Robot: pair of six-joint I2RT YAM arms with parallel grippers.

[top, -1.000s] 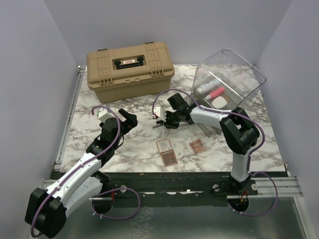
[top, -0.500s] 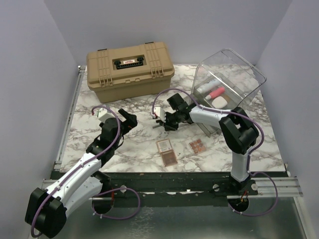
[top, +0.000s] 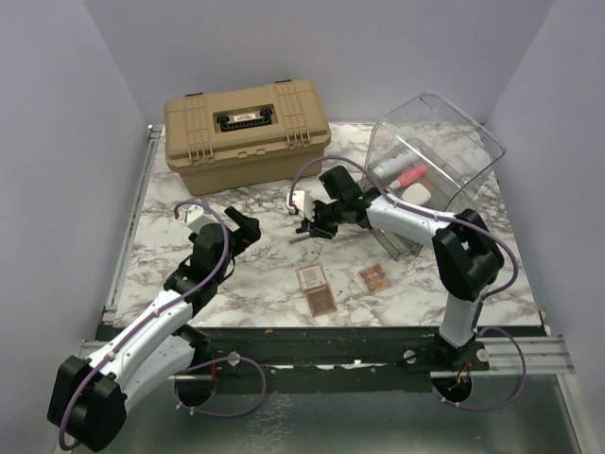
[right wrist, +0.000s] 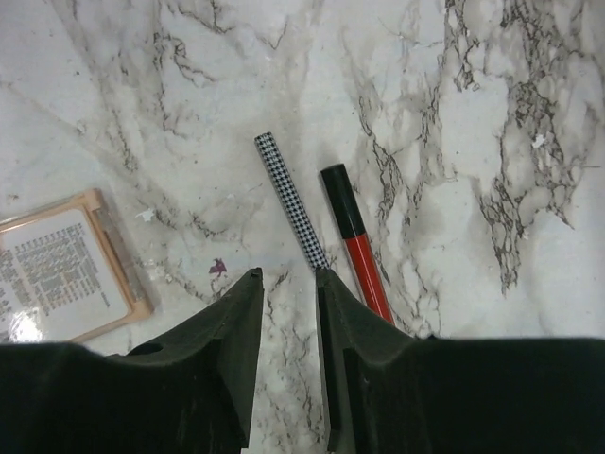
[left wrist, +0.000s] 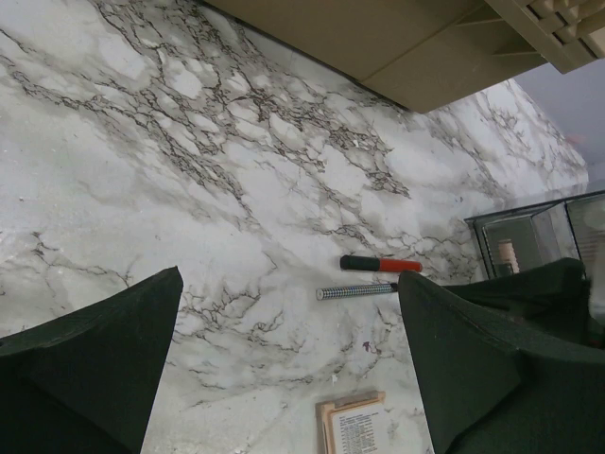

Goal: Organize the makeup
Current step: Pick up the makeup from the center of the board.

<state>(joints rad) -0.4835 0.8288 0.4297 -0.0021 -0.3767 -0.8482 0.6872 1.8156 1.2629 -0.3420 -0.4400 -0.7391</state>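
The right gripper [right wrist: 288, 279] hangs narrowly parted, gripping nothing, over the white grey-veined marble tabletop [right wrist: 142, 95]. A thin checkered black-and-white pencil [right wrist: 291, 200] runs away from one fingertip. A red-and-black pencil [right wrist: 354, 241] lies just beside it, and open marble stretches beyond. The left gripper [left wrist: 290, 284] gapes wide, holding nothing.

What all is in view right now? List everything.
case: one, tan, back left
bin: one, clear, back right
white tube: one, in bin
pink tube: one, in bin
oval piece: one, white, in bin
palettes: two, pinkish-brown, front centre
checkered pencil: one, black-white, centre
red-black pencil: one, beside it
table: one, marbled white
left gripper: open, empty, left of centre
right gripper: narrowly open, empty, over pencils
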